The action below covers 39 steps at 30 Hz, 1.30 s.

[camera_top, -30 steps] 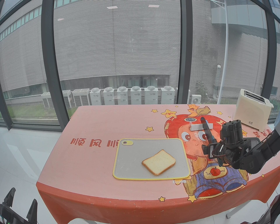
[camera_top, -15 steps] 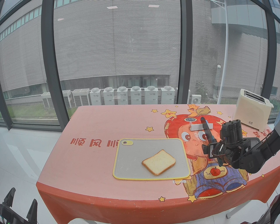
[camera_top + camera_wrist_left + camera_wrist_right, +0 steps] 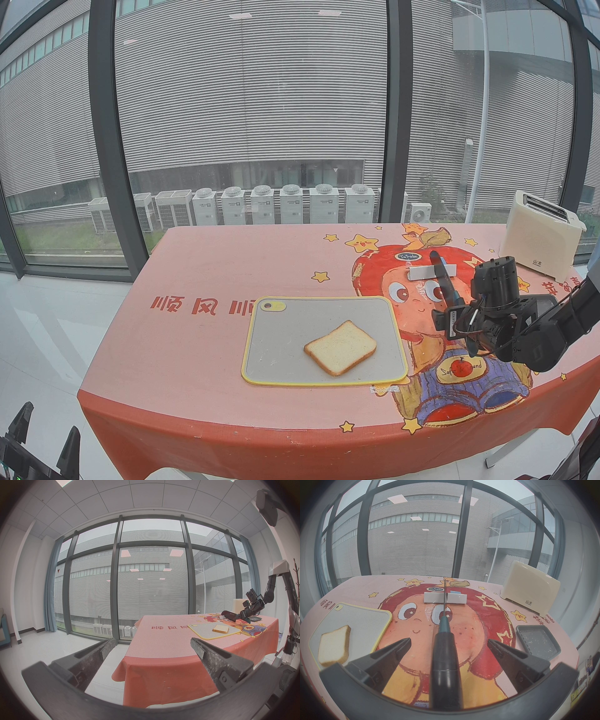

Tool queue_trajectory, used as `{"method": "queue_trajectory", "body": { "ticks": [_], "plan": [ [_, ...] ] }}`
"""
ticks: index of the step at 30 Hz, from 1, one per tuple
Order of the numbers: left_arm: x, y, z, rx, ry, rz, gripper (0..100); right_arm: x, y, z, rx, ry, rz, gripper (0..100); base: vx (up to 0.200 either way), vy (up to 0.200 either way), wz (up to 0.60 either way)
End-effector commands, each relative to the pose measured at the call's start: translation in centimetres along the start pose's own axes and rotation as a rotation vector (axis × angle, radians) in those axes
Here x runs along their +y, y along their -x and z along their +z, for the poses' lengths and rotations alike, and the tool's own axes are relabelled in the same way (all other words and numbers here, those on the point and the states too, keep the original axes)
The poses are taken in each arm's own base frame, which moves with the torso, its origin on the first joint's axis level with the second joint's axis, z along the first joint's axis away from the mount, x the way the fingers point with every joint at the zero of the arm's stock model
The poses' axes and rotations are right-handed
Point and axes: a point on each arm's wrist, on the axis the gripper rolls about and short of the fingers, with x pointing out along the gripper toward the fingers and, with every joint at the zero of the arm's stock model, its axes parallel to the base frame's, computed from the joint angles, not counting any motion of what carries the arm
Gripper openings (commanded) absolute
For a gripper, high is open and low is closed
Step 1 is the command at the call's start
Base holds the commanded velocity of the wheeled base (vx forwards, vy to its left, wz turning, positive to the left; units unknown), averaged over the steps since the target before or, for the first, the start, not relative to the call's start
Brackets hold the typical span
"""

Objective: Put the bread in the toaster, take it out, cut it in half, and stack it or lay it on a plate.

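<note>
Pale bread slice [image 3: 340,347], tan crust, flat on grey board [image 3: 281,337]

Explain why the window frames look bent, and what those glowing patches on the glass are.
Head view: the wide lens bows the window frames. Left wrist view: stronger bending, dark rounded corners; the patches look like ceiling-lamp reflections. Right wrist view: same reflections, soft daylight.

We are looking at a table [image 3: 206,269] carrying a board [image 3: 281,344], a white rest [image 3: 420,273], and a toaster [image 3: 540,240] sitting near a plate [image 3: 538,640].
</note>
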Motion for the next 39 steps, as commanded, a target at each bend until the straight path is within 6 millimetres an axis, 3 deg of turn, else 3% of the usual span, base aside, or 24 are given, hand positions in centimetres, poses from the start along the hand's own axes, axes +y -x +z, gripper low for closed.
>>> {"method": "queue_trajectory", "body": {
  "ticks": [1, 3, 4, 29, 39],
  "plan": [
    [0.0, -0.1, -0.5, 0.018, 0.000, 0.000, 100, 0.1, 0.0, -0.1, 0.002, 0.003, 0.001, 100, 0.000, 0.000, 0.00],
    [0.0, -0.1, -0.5, 0.018, 0.000, 0.000, 100, 0.0, -0.1, -0.1, 0.003, 0.003, 0.000, 100, 0.000, 0.000, 0.00],
    [0.0, -0.1, -0.5, 0.018, 0.000, 0.000, 100, 0.0, 0.0, -0.1, 0.004, 0.004, 0.000, 0, 0.000, 0.000, 0.00],
    [0.0, -0.1, -0.5, 0.018, 0.000, 0.000, 100, 0.0, 0.1, 0.2, -0.009, -0.005, 0.002, 0, 0.000, 0.000, 0.00],
    [0.0, -0.1, -0.5, 0.018, 0.000, 0.002, 100, 0.0, 0.3, 1.4, -0.129, -0.052, 0.023, 0, 0.000, 0.000, 0.00]
  ]
}}
